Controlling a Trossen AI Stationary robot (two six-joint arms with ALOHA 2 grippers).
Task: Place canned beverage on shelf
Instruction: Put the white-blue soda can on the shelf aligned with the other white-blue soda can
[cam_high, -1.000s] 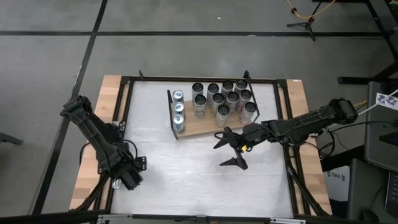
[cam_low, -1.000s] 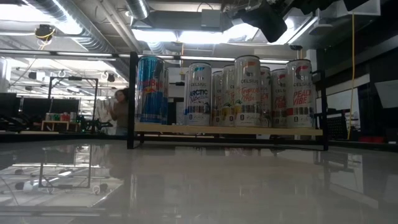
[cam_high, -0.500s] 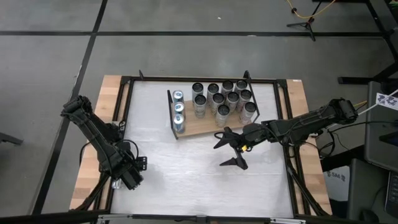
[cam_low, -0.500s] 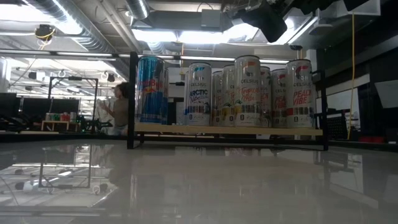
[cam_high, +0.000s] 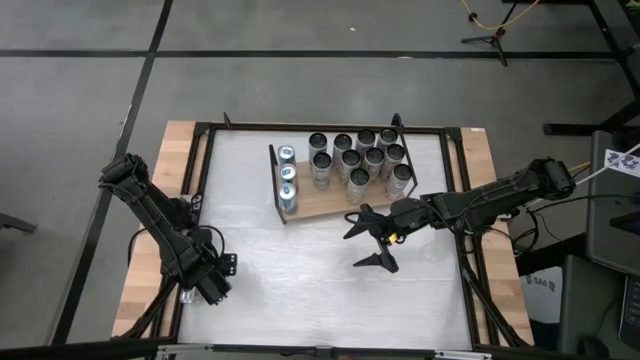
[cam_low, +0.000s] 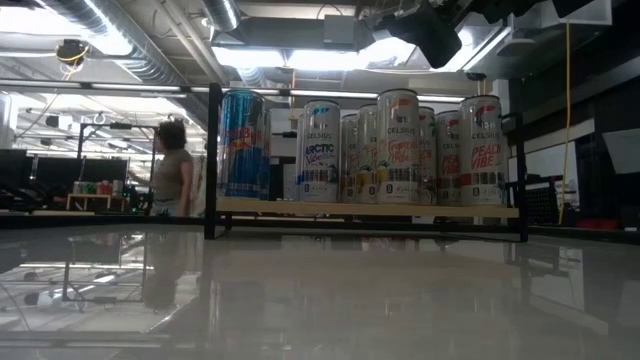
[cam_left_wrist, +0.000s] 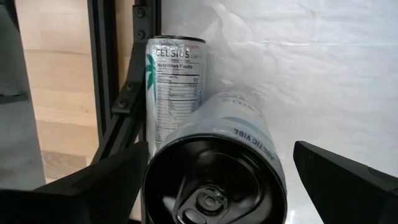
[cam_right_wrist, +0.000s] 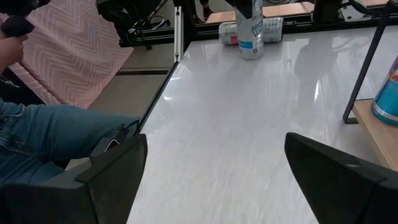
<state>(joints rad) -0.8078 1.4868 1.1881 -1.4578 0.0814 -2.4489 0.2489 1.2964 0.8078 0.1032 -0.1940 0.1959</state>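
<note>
Left claw (cam_high: 203, 288) low at the near-left corner of the white worktop (cam_high: 300, 280), by the black frame rail. Its fingers (cam_left_wrist: 93, 186) stand wide apart, one on each side of an upright Celsius can (cam_left_wrist: 217, 168) seen from above, dark top and pull tab facing the wrist camera. Whether the fingers touch the can cannot be told. A second Celsius can (cam_left_wrist: 174, 81) lies on its side just beyond it, against the rail, nutrition label up. From the right wrist the same pair shows far off at the worktop's edge, one standing (cam_right_wrist: 250, 31) and one lying behind it (cam_right_wrist: 273, 26).

Right claw (cam_high: 372, 240) at mid-worktop, right of centre, just near of the shelf (cam_high: 335, 205). Fingers (cam_right_wrist: 106, 180) spread wide, nothing between them.

Shelf sits toward the far side of the worktop, a light wooden board with black wire ends. On it: three blue-topped cans (cam_high: 287, 176) in a line at its left end, and a cluster of dark-topped cans (cam_high: 360, 158) filling the right part. The low view shows a Red Bull can (cam_low: 241, 145) at left and Celsius cans (cam_low: 398, 148) beside it, all upright.

Beyond the worktop, a person (cam_low: 172, 175) stands in the room. In the right wrist view a seated person's jeans (cam_right_wrist: 50, 137) show just off the worktop edge.
</note>
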